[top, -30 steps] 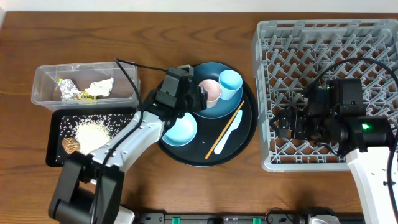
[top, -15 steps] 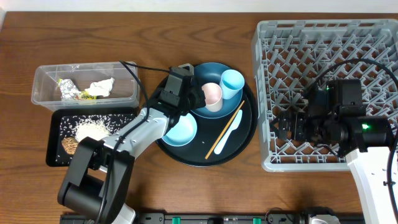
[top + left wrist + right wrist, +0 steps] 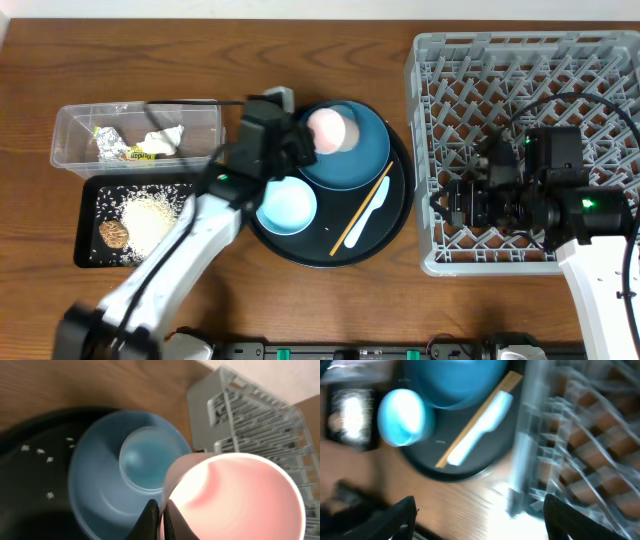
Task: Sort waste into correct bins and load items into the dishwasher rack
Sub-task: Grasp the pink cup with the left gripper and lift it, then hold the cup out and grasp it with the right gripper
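Observation:
My left gripper (image 3: 292, 140) (image 3: 160, 516) is shut on the rim of the pink cup (image 3: 328, 128) (image 3: 235, 497) and holds it tilted above the dark blue dish (image 3: 355, 160) (image 3: 95, 485). In the left wrist view a light blue cup (image 3: 142, 460) stands in the dish beside it. The pale bowl (image 3: 287, 205) (image 3: 402, 416), wooden chopstick (image 3: 350, 225) (image 3: 475, 422) and white spoon (image 3: 378, 198) (image 3: 482, 427) lie on the round black tray (image 3: 310, 248). My right gripper (image 3: 450, 200) (image 3: 480, 515) is open and empty at the grey rack's (image 3: 520, 60) left wall.
The clear tub (image 3: 70, 130) at the left holds the snack wrapper (image 3: 115, 148) and white tissue (image 3: 160, 140). In front of it the flat black tray (image 3: 90, 200) carries rice (image 3: 150, 212) and a brown lump (image 3: 113, 232). Bare wood lies between round tray and rack.
My left gripper has shut on the pink cup's rim and raised it off the dish, tipping it. The right gripper has edged slightly left over the rack's wall.

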You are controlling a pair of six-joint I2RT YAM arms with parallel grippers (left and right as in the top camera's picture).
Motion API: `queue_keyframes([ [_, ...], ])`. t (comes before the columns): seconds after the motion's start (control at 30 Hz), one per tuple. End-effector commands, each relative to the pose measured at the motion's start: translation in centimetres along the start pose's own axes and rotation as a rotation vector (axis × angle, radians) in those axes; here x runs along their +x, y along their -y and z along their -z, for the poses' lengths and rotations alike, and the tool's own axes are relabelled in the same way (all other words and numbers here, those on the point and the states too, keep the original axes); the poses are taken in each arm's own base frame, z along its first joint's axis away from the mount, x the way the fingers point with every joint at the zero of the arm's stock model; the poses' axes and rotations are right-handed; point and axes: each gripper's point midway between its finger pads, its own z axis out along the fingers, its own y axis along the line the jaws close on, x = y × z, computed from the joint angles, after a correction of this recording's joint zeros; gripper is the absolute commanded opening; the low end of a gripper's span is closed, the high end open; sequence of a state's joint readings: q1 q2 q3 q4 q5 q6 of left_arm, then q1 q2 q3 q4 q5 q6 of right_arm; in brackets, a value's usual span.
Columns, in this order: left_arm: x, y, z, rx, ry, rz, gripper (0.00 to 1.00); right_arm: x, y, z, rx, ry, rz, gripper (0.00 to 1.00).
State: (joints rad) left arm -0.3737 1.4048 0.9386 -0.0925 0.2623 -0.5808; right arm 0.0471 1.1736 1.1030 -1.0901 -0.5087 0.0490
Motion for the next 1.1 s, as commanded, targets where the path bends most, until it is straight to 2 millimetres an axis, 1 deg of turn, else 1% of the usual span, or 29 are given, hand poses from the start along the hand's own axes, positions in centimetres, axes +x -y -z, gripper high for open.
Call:
queue_keyframes([
  [0.0, -1.8, 2.1, 3.9, 0.121, 0.02, 0.015, 0.06, -0.9, -5.9, 1.3, -0.346, 0.059, 0.189, 0.73],
  [0.1, -1.7, 4.4, 6.5, 0.291, -0.033, 0.014, 0.06, -1.9, -7.5, 2.4, -0.459, 0.123, 0.265, 0.69],
  [0.17, -1.4, 5.6, 8.0, 0.395, -0.078, 0.014, 0.06, -2.2, -8.6, 3.4, -0.546, 0.168, 0.332, 0.67],
  [0.3, -0.4, 6.7, 9.6, 0.551, -0.186, 0.023, 0.06, -2.5, -10.1, 4.9, -0.677, 0.243, 0.453, 0.65],
  [0.43, 0.3, 8.3, 10.9, 0.735, -0.286, -0.002, 0.06, -2.5, -10.9, 5.6, -0.766, 0.296, 0.559, 0.66],
  [0.57, -0.1, 9.9, 11.4, 0.852, -0.339, 0.007, 0.06, -2.7, -11.2, 5.7, -0.834, 0.328, 0.609, 0.67],
  [0.73, -0.7, 11.8, 12.0, 0.918, -0.326, -0.028, 0.06, -3.1, -11.5, 5.8, -0.917, 0.373, 0.651, 0.7],
  [0.83, -0.8, 12.1, 12.1, 0.926, -0.321, -0.034, 0.06, -3.4, -11.9, 6.4, -0.964, 0.409, 0.682, 0.71],
  [0.93, -0.7, 12.1, 12.0, 0.926, -0.326, -0.033, 0.06, -3.6, -12.0, 6.4, -0.962, 0.424, 0.716, 0.71],
  [1.07, -0.1, 12.9, 11.6, 0.923, -0.331, -0.036, 0.06, -3.6, -12.5, 6.3, -0.969, 0.432, 0.755, 0.69],
])
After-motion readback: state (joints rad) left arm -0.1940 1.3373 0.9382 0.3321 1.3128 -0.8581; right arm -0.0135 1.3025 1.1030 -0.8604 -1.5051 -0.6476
